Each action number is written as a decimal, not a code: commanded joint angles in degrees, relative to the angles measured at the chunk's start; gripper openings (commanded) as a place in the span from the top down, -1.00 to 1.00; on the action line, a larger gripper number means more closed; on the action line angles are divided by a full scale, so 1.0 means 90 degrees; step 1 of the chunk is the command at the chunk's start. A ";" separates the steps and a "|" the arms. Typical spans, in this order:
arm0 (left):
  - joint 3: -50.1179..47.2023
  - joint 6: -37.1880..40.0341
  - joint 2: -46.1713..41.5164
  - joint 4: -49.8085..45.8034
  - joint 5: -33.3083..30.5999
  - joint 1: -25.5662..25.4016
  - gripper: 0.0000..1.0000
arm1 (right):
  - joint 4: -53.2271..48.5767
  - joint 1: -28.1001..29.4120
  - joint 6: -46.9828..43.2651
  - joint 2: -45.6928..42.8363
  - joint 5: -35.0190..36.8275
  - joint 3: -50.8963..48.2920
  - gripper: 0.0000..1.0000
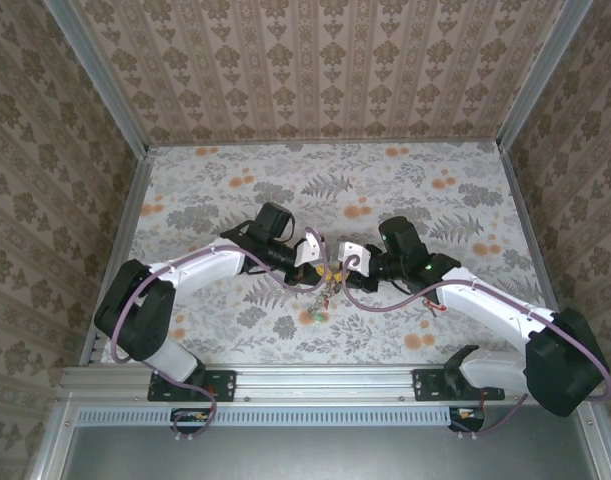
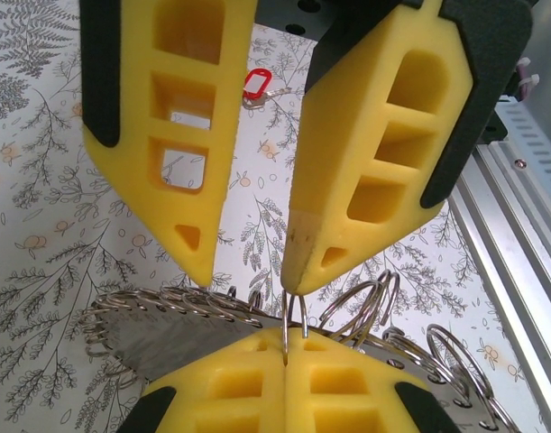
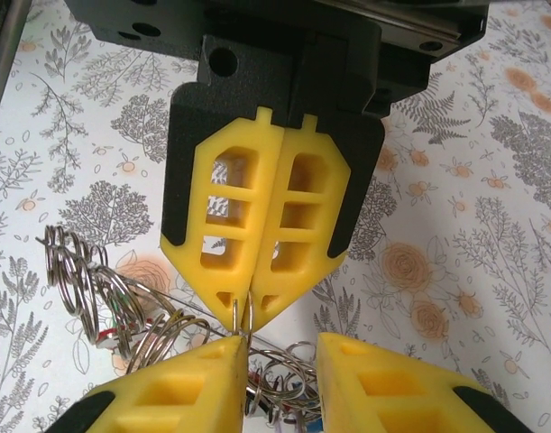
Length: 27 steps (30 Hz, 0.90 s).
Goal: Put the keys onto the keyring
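Keyring (image 2: 180, 334) between tips of left pincer (image 2: 285, 357)

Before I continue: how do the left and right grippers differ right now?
The left gripper is shut, pinching a thin wire ring; the right gripper stands open, one fingertip at that ring. The left gripper reaches in from the left, the right gripper from the right. Both have yellow fingers.

a tabletop (image 1: 415, 190) printed with grey ferns and orange blooms lies between damask wallpaper walls (image 1: 315, 70), an aluminium rail (image 1: 325, 378) along its near edge.
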 commanded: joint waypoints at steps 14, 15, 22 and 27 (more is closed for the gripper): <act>0.0282 -0.0028 0.0105 -0.0164 0.0161 -0.0033 1.00 | 0.0194 -0.0004 0.0549 -0.0142 -0.0335 -0.0243 0.41; 0.0282 -0.0029 0.0096 -0.0171 0.0163 -0.0031 1.00 | 0.0217 -0.0005 0.0550 -0.0144 -0.0301 -0.0256 0.42; 0.0299 0.0011 0.0101 -0.0184 0.0228 -0.0031 1.00 | 0.0362 0.0006 0.0617 0.0048 -0.0265 -0.0190 0.61; 0.0315 0.0023 0.0096 -0.0180 0.0239 -0.0029 1.00 | 0.0456 0.0015 0.0608 0.0229 -0.0284 -0.0117 0.63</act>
